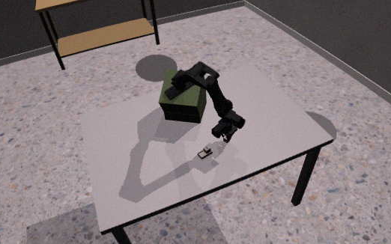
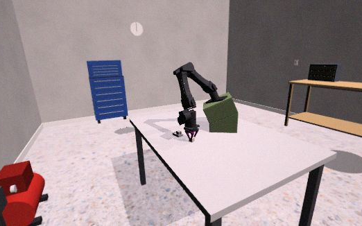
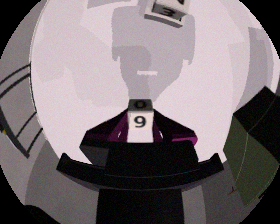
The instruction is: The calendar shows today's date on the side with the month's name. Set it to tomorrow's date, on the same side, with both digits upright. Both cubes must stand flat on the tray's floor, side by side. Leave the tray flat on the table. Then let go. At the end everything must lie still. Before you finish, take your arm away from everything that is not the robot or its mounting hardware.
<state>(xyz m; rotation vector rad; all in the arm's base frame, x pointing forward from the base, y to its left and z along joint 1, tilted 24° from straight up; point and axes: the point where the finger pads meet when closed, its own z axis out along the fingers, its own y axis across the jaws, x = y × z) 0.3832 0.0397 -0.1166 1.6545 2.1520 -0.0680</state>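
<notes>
The calendar tray (image 1: 201,155) (image 3: 163,21) lies on the table with one digit cube (image 1: 207,149) (image 2: 179,132) (image 3: 168,11) in it; a 3 shows on that cube in the wrist view, where the frame's top edge cuts it off. My gripper (image 1: 225,138) (image 2: 191,138) (image 3: 140,112) is shut on the other digit cube (image 2: 192,140) (image 3: 140,134), beside the tray. On the held cube, a 9-shaped digit faces the wrist camera and a 0 shows on the darker adjoining face. Whether the held cube touches the table cannot be told. The month side cannot be read.
The table (image 1: 279,123) (image 2: 258,163) carries the green block (image 1: 183,98) (image 2: 225,118) under the arm's base, behind the tray. The table's front edge runs beyond the tray, on the side away from the block. The arm's shadow falls across the tray area.
</notes>
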